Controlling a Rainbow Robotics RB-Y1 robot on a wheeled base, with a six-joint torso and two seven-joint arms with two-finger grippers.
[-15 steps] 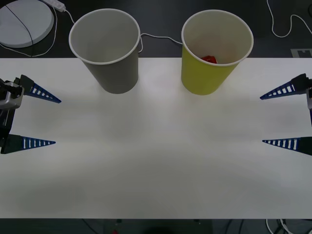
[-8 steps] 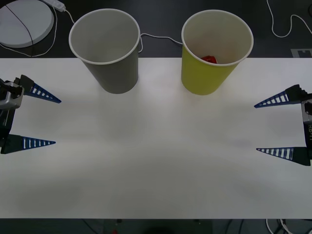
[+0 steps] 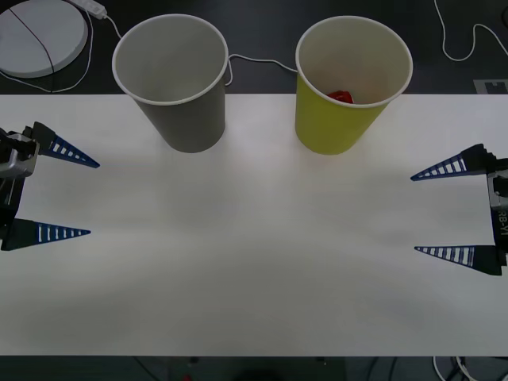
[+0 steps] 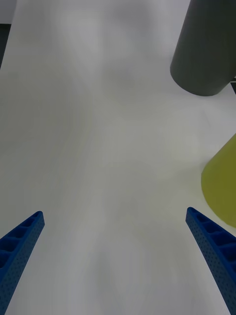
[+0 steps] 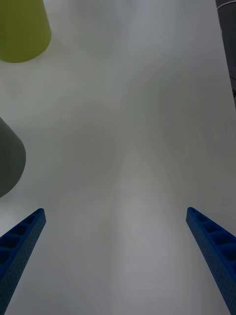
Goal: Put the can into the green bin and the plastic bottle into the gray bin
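Can seen inside the green bin, both grippers spread wide

From the front, the can [image 3: 341,96] is seen inside the green bin [image 3: 337,119], the gray bin [image 3: 178,103] beside it; left gripper [image 3: 83,198] and right gripper [image 3: 417,213] released. In the wrist views the table [image 4: 98,123] is seen between parted fingers

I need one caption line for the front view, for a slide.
Both open claws, left and right, hover above the table edges; the can lies inside the green bin, beside the gray bin.
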